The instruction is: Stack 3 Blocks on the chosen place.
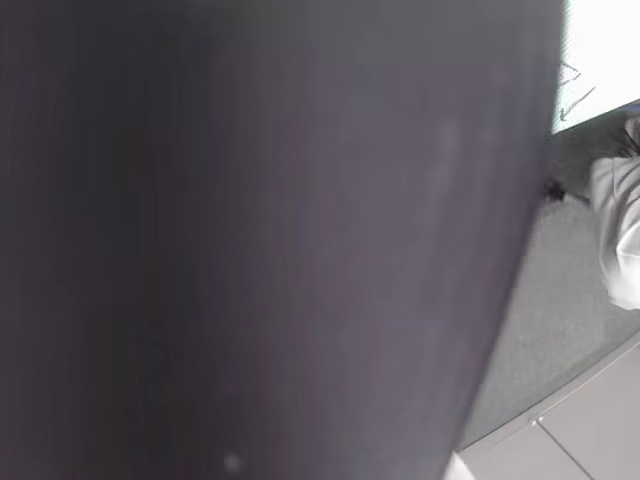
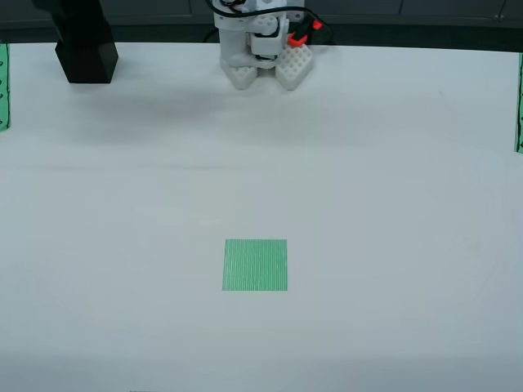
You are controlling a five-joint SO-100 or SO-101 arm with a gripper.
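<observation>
Observed from the view from above: the green striped square (image 2: 255,265) lies flat on the white table (image 2: 392,204), bare, with nothing on it or touching it. All positions below are given from this square.

Well beyond the square and to its left, near the far edge of the table, stands a black block (image 2: 86,61). It is upright and rests on the table. A further dark shape (image 2: 73,16) rises directly above it and is cut by the top of the picture. Whether that shape is more blocks cannot be told.

Well beyond the square and roughly in line with it sits the white arm base (image 2: 257,49), with a small red-orange part (image 2: 298,37) on its right side and a dark cable running off beside that. The gripper is holding nothing, but whether it is wide or narrow cannot be told.

Far to the left of the square, at the picture's edge, is a green striped band (image 2: 3,86). A matching band (image 2: 519,106) sits far to the right.

The close, blurred view shows a large dark surface (image 1: 260,240). To its right are a strip of grey floor (image 1: 560,300) and a white object (image 1: 620,230) too blurred to identify.
</observation>
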